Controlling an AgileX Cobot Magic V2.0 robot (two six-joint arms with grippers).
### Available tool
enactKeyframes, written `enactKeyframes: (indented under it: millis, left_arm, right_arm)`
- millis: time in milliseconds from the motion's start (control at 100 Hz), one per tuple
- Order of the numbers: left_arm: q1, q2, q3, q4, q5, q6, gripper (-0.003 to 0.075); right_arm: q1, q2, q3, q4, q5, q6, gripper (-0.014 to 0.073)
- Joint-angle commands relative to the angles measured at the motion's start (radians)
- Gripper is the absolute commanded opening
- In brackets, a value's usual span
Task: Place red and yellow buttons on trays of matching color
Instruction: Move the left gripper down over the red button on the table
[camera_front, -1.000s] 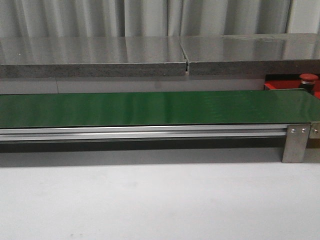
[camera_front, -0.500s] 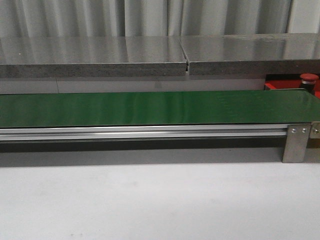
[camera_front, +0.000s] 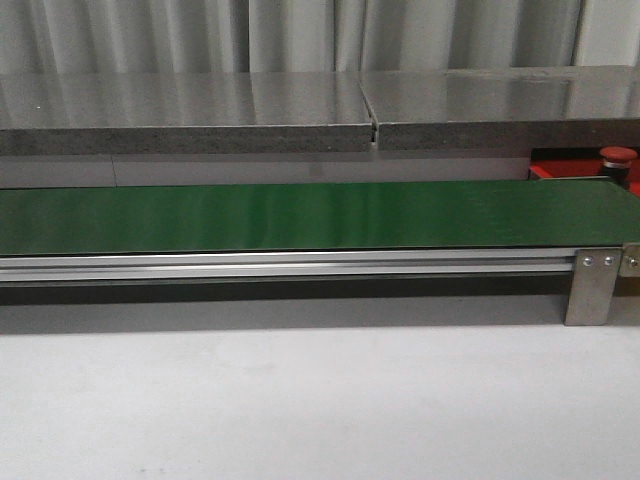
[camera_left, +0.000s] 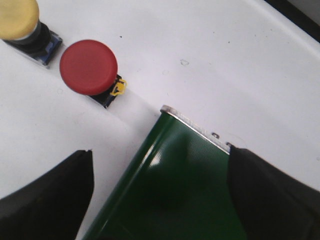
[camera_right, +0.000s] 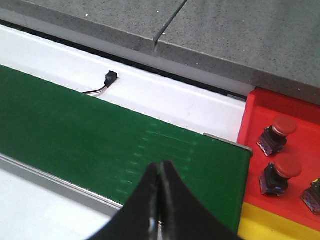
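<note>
Across the front views nothing has shifted: the green belt (camera_front: 320, 215) shows the same glare, bare as before, and the red cap (camera_front: 617, 154) past its right end has not moved. My reading is that no button is in transit, but the next pick has begun.

The belt is the largest thing — a long, smooth, slightly glossy strip on a brushed metal rail. Beyond its right end lies the red tray (camera_right: 265, 107), flat, bright plastic with a low rim; a yellow surface (camera_right: 270, 220) adjoins it. Two red buttons (camera_right: 281, 172) already stand on the tray.

Off the belt's left end, on the white table (camera_left: 225, 60), sit a red button (camera_left: 89, 67) and a yellow button (camera_left: 17, 17) — smooth matte domes over dark bodies.

The left gripper (camera_left: 157, 195) is spread wide and empty above that end; the right gripper (camera_right: 160, 192) has its fingers pressed together, holding nothing.
</note>
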Motion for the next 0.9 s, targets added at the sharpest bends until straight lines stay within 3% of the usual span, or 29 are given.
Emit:
enactKeyframes:
  millis: [0,450,890]
  left_arm:
    - [0.016,-0.026,-0.083,-0.002,-0.006,0.0,0.0546]
    - [0.093,0.064,-0.152,-0.004,0.025,-0.031,0.0546]
    - [0.102,0.205,-0.282,-0.043,0.047,-0.051,0.0546]
  right_arm:
    - [0.001,-0.016,-0.038,0.022,-0.044,-0.009,-0.0068]
    - [0.001,-0.016,-0.038,0.022,-0.045,-0.009,-0.0068]
    - [0.001,-0.016,-0.038,0.022,-0.047,-0.009,-0.0068]
